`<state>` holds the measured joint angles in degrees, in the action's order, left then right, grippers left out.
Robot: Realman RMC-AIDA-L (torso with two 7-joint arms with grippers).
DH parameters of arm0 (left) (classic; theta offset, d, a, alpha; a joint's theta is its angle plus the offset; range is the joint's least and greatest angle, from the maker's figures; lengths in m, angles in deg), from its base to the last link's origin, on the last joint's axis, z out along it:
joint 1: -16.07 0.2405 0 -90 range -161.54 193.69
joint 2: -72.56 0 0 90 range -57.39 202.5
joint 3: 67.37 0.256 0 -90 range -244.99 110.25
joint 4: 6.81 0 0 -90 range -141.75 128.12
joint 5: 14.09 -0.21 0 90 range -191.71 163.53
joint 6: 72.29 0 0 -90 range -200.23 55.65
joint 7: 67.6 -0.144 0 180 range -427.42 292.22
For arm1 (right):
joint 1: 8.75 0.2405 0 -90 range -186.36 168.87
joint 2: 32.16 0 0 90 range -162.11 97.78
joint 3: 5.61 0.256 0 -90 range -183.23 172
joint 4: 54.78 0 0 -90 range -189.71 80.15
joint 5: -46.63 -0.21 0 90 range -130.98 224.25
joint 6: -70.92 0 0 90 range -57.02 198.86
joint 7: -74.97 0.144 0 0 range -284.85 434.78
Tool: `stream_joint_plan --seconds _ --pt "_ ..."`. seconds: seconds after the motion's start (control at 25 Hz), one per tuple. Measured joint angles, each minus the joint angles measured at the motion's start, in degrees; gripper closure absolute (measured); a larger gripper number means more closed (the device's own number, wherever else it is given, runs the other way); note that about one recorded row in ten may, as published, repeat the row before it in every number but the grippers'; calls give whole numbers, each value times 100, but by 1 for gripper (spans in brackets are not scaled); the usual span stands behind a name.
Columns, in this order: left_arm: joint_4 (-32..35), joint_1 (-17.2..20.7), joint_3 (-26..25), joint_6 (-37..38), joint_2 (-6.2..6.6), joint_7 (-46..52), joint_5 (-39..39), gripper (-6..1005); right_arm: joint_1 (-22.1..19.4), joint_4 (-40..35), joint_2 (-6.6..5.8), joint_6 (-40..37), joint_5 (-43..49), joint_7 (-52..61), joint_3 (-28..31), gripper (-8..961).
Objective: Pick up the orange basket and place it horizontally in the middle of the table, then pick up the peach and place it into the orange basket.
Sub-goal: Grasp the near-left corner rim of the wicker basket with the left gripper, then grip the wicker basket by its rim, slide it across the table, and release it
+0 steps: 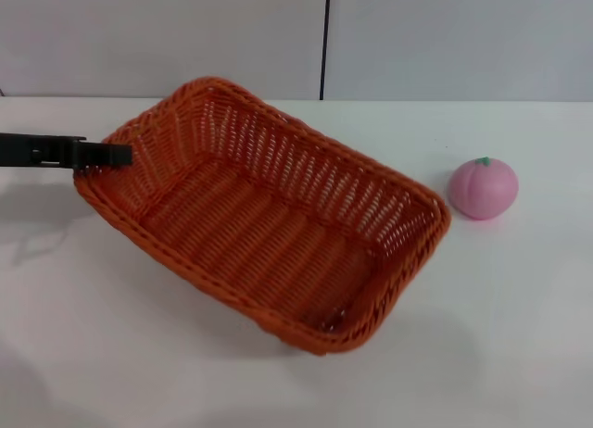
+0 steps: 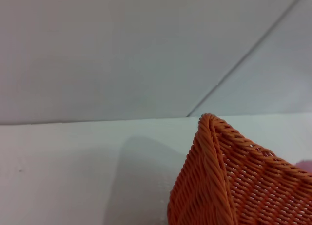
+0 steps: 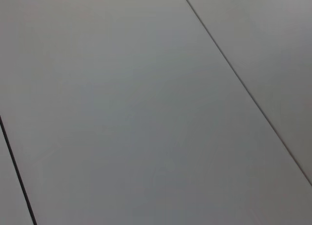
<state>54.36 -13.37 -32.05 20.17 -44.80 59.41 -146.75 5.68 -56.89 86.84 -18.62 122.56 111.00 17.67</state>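
The orange basket (image 1: 269, 215) lies diagonally across the white table (image 1: 519, 335), with its left end raised and its right end low near the peach. My left gripper (image 1: 116, 155) reaches in from the left edge and is shut on the braided rim at the basket's left end. A corner of the basket (image 2: 219, 186) shows at the lower right of the left wrist view. The pink peach (image 1: 483, 187) with its green stem sits on the table just right of the basket, apart from it. My right gripper is out of view.
A grey panelled wall (image 1: 185, 39) with a dark vertical seam stands behind the table. The right wrist view shows only wall panels (image 3: 146, 113). Bare tabletop lies in front of the basket and to the right of the peach.
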Motion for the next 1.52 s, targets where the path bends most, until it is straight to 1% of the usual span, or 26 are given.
stream_joint_plan --seconds 0.08,0.24,0.36,0.48,0.52,0.56,0.6,0.72,0.76,0.8,0.84,0.88,0.92,0.96,1.0,1.08,1.16,1.28,1.4,1.48,1.52 --pt "-51 22 -184 8 26 192 5 805 14 0 -2 43 -1 0 0 415" --pt "-66 47 -261 26 36 334 29 804 40 0 -5 97 -4 0 0 415" --pt "-70 117 -508 154 40 540 165 803 61 0 -13 103 -11 0 0 415" --pt "-70 117 -508 154 40 540 165 802 90 -3 -15 104 -13 0 -1 416" --pt "-71 305 -683 256 -34 579 305 802 90 -3 -15 104 -13 0 -1 416" --pt "-71 305 -683 256 -34 579 305 802 95 -4 -16 108 -14 0 -3 416" --pt "-155 573 -695 245 -73 566 592 802 114 -7 -17 157 -15 0 -7 416" --pt "-155 573 -695 245 -73 566 592 801 170 -22 -22 275 -17 0 -6 416" --pt "-281 732 -692 185 -83 527 819 801 170 -22 -22 275 -17 0 -6 416" --pt "-281 732 -692 185 -83 527 819 800 189 -27 -24 300 -18 0 -6 416" --pt "-626 1122 -681 -29 -86 336 1285 800 213 -32 -27 313 -18 0 -10 416" --pt "-626 1122 -681 -29 -86 336 1285 800 268 -49 -33 324 -18 0 -29 416" --pt "-751 1248 -699 -99 -88 244 1390 800 268 -49 -33 324 -18 0 -29 416" --pt "-751 1248 -699 -99 -88 244 1390 799 295 -56 -35 325 -18 0 -33 416" --pt "-892 1343 -703 -148 -89 113 1541 799 324 -65 -37 329 -18 0 -36 416" --pt "-1056 1404 -711 -191 -83 -16 1658 798 404 -106 -41 367 -18 0 -41 416" --pt "-1075 1416 -713 -196 -83 -33 1669 798 424 -119 -42 375 -16 0 -41 416" --pt "-1111 1571 -745 -216 -99 -109 1777 797 477 -133 -43 382 -2 0 -43 416" --pt "-1111 1571 -745 -216 -99 -109 1777 796 506 -130 -44 384 5 0 -46 416" --pt "-1151 1643 -748 -234 -99 -156 1854 796 522 -114 -39 385 10 0 -52 416" --pt "-1441 1714 -749 -301 -82 -345 1968 796 522 -114 -39 385 10 0 -52 415"
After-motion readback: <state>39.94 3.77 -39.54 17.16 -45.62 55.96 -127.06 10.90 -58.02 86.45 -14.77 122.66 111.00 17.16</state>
